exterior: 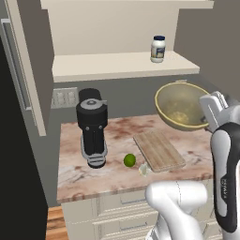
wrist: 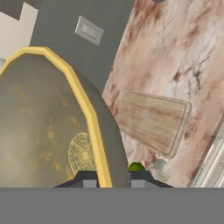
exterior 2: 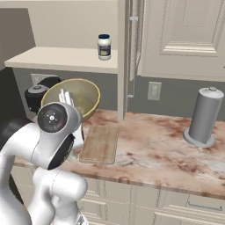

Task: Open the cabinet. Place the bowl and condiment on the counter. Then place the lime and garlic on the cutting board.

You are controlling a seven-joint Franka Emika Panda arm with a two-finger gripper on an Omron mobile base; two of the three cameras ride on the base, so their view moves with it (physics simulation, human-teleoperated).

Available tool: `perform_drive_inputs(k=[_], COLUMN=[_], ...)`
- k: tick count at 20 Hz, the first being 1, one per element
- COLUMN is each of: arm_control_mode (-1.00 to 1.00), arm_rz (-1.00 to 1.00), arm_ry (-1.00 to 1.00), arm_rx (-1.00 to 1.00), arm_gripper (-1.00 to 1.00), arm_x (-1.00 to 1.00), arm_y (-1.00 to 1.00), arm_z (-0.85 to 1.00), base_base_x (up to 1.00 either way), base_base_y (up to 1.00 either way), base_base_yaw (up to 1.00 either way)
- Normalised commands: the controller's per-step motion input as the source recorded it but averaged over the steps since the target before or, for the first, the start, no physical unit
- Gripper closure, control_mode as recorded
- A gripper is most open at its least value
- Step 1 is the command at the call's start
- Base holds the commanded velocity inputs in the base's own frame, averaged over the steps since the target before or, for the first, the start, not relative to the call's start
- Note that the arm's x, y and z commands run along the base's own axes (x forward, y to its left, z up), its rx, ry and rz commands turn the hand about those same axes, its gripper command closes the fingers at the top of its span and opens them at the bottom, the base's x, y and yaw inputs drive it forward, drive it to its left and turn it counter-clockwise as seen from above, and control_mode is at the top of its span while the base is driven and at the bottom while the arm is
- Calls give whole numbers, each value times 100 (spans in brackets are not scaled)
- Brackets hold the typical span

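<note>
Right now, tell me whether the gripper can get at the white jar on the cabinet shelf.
Probably not yet. The gripper is shut on the rim of the bowl, held tilted above the counter. The jar stands alone on the open shelf, so the way looks free once the bowl is set down.

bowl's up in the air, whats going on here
The gripper is shut on the rim of the olive-yellow bowl, holding it tilted above the marble counter. The cabinet is already open, and the white jar still sits on its shelf. The lime and garlic lie on the counter beside the cutting board, not yet on it.
</note>
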Motion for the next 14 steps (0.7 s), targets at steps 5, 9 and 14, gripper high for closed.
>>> perform_drive_inputs(k=[5, 9, 14], arm_control_mode=[-100, -100, -100], arm_rz=[1, 3, 2], arm_ry=[0, 0, -1], arm_rx=[0, 0, 0], arm_gripper=[100, 100, 100], arm_x=[11, 17, 4], arm_y=[-20, -19, -23], arm_z=[-23, -26, -24], base_base_x=[0, 0, 0], base_base_y=[0, 0, 0], base_base_yaw=[0, 0, 0])
